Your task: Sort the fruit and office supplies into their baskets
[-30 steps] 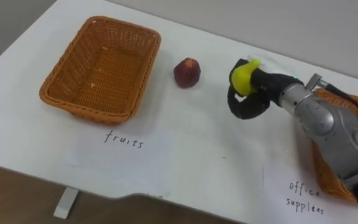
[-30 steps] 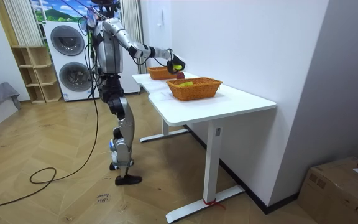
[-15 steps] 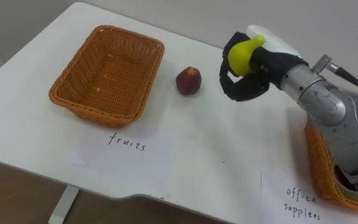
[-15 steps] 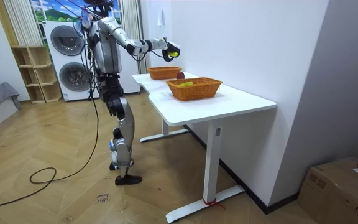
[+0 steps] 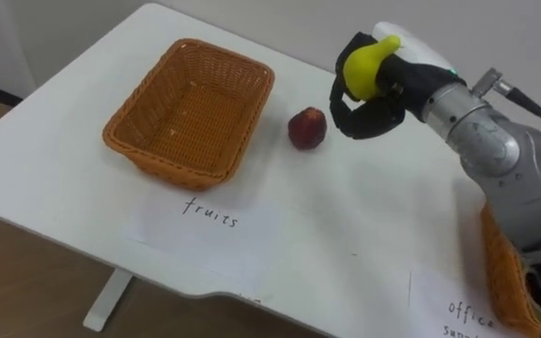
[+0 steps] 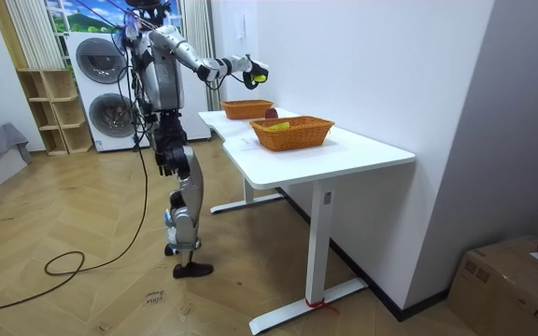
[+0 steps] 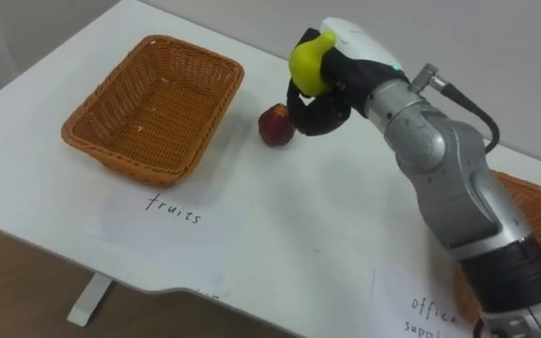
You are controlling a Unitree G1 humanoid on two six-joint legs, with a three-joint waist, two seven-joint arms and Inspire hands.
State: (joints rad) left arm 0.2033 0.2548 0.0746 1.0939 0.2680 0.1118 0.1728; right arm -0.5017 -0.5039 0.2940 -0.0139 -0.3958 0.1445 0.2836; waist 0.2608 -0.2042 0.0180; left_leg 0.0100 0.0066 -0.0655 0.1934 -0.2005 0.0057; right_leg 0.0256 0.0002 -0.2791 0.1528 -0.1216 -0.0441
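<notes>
My right hand (image 5: 374, 94) hangs above the white table, its dark fingers curled round a yellow pear-shaped fruit (image 5: 362, 71); the same hand (image 7: 319, 86) and fruit (image 7: 307, 60) show in the right eye view. A dark red apple (image 5: 307, 128) lies on the table just left of and below the hand, beside the fruit basket. The wicker fruit basket (image 5: 192, 110) stands at the left with nothing in it, behind a paper label reading "fruits" (image 5: 211, 213). In the room view the right hand (image 6: 253, 70) is raised above the far basket (image 6: 246, 108).
A second wicker basket (image 5: 510, 272) sits at the table's right edge by a paper label for office supplies (image 5: 468, 317). The table's front edge (image 5: 83, 253) runs close below the fruit label. In the room view the robot stands at the table's long front side, washing machines (image 6: 103, 89) behind it.
My right hand has lifted the yellow fruit off the table and carried it up. The camera view has shifted, so basket and apple sit further right in the picture.
</notes>
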